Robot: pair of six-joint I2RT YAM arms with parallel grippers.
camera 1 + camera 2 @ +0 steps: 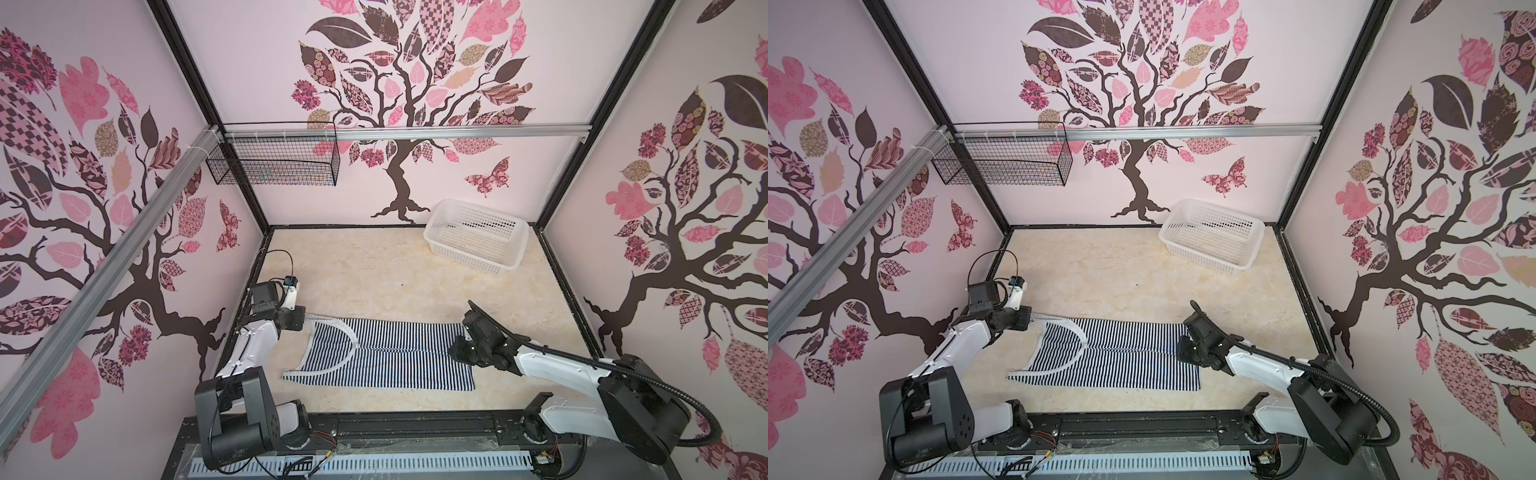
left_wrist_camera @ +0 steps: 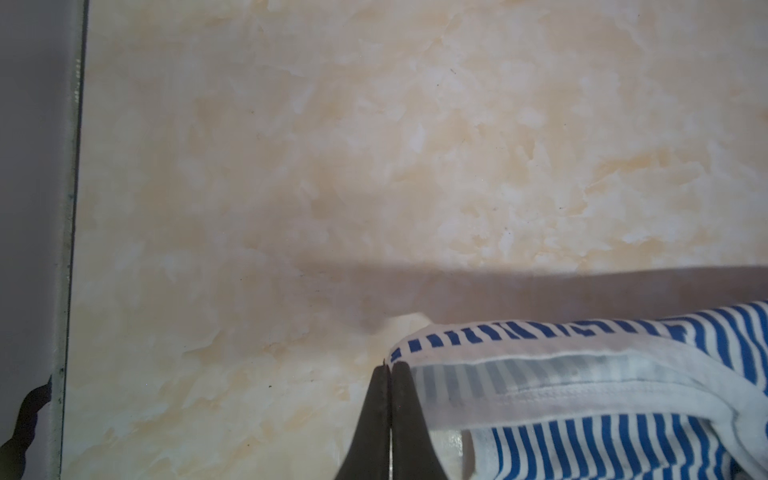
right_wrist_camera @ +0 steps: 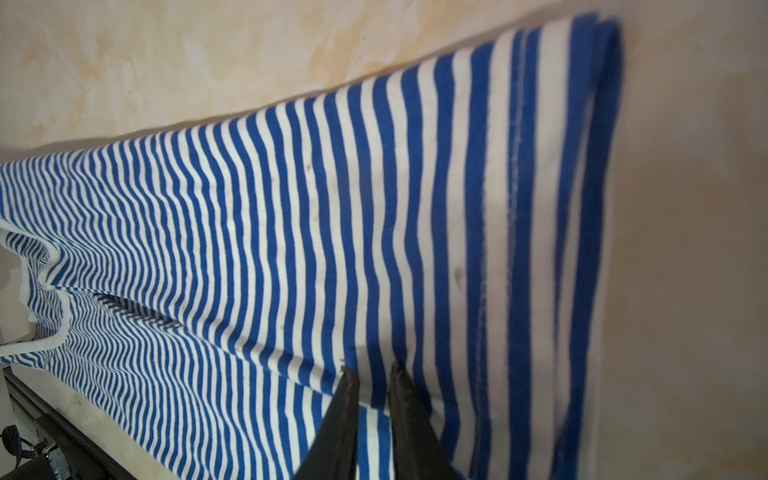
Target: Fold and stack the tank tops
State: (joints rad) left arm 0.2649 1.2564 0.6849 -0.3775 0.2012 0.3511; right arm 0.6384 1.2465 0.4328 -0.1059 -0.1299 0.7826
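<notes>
1. Lying on the worktop (image 1: 374, 270), one striped tank top (image 1: 399, 357) is seen near the front edge, with its straps to the left and its hem to the right.
2. One layer of cloth is laid over another, and the top layer's edge runs along the middle of the tank top.
3. The left arm is bent at the elbow and raised, and its wrist is turned to the right, toward the far strap.
4. The left gripper (image 2: 390, 368) is shut tight, with its tips just touching the strap's white edge. Whether any cloth is pinched cannot be told.
5. The right arm is stretched out low to the left, up to the middle of the hem.
6. The right gripper (image 3: 372, 372) is set narrow and pointed down, and a bit of striped cloth lies loose between its open fingers.
7. A white basket (image 1: 469, 257) is set at the far right corner, well apart from the tank top.
</notes>
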